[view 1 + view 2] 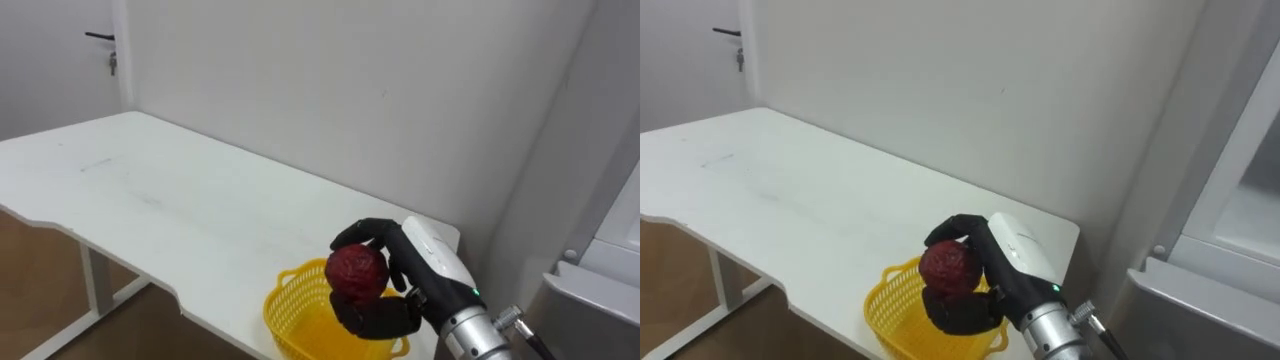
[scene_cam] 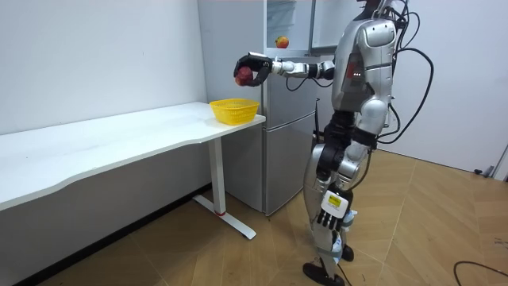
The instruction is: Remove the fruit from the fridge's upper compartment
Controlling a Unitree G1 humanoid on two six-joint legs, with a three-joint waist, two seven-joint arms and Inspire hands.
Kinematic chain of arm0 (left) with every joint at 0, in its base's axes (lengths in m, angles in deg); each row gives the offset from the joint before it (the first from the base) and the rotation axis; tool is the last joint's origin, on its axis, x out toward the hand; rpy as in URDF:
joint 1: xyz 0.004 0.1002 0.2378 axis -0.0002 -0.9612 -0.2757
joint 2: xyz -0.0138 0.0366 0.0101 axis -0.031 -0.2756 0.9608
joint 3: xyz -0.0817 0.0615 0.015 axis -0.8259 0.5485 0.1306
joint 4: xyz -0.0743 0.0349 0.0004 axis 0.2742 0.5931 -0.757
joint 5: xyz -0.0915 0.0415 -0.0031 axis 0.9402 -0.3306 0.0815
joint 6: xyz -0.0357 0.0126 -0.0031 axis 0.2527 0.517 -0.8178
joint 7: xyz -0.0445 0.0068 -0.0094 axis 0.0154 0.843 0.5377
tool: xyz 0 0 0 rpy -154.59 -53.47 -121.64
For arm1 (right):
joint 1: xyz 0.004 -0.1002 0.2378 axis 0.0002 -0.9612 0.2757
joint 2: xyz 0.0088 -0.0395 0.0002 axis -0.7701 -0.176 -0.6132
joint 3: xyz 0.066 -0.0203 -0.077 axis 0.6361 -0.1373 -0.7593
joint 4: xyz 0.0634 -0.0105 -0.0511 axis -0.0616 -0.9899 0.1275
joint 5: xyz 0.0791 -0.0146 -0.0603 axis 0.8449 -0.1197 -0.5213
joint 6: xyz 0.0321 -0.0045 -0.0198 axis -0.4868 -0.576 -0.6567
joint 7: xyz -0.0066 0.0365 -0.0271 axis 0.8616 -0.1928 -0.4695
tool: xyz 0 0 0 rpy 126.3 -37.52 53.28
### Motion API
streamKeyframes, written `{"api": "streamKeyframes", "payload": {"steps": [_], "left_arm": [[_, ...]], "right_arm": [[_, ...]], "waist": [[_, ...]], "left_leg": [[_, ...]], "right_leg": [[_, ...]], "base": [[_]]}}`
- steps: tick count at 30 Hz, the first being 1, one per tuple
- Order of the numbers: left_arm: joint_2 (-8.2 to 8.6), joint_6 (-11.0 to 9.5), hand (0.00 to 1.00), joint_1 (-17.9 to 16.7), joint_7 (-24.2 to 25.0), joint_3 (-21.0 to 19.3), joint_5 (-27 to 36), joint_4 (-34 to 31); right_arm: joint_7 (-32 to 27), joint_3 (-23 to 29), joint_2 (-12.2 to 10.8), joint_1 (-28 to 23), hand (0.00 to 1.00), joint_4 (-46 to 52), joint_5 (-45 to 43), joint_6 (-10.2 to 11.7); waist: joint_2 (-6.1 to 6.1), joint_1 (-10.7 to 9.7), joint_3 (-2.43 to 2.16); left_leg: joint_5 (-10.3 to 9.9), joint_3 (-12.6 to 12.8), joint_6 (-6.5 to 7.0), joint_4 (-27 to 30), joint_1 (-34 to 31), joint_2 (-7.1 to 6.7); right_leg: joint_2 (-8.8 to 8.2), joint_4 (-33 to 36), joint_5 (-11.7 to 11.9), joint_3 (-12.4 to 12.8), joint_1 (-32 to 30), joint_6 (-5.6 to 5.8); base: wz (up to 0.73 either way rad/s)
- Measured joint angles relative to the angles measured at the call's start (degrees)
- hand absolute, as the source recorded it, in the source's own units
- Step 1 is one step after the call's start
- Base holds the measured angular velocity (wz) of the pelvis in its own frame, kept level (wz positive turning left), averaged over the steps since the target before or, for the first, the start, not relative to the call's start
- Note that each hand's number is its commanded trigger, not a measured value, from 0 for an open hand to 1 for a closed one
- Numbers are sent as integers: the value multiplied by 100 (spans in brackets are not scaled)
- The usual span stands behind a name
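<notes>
**Red fruit held in right hand over yellow basket, beside the fridge**

Far left in the eye views: a door with a dark handle (image 1: 100,38) in the back wall. The white worktop (image 1: 150,190) runs from there toward the right, and its top is bare along most of its length. A yellow basket (image 1: 290,312) sits at the worktop's right end, near the edge. Nothing lies inside it.

The red fruit (image 1: 356,272) is the task's thing. It is in the air above the basket, and the room view shows it clear of the rim, not touching. The right hand (image 1: 385,318) reaches in from the lower right. Its black fingers (image 1: 362,233) are curled over the top of the fruit and the thumb side wraps under it, so it is a closed grasp all round. Nothing stands between the fruit and the basket.

Right of the hand is the grey fridge (image 1: 600,285), just beside the worktop's end. In the room view its upper door is open, with a second fruit (image 2: 282,41) on the shelf inside. The robot stands upright in front of the fridge, right arm stretched toward the worktop. The left hand (image 2: 331,213) hangs by the thigh, too small to read its state.
</notes>
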Motion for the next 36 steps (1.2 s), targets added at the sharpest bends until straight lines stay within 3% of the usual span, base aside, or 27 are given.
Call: {"api": "streamKeyframes", "payload": {"steps": [7, 36], "left_arm": [[-50, 0, 0, -77, 1, -174, -11, -233], [-33, 111, 0, -170, -114, -345, -67, -297]], "right_arm": [[0, 1, 17, 0, 0, -57, -12, 0], [-126, 7, 16, 0, 0, -337, -177, -4]], "waist": [[42, -1, 28], [62, 9, -5]], "left_leg": [[0, -7, 1, -21, -17, -2], [3, -36, 5, -19, -13, -18]], "right_leg": [[3, 0, -2, -9, -1, 3], [-4, 2, -2, -11, 6, 3]], "base": [[0], [0]]}}
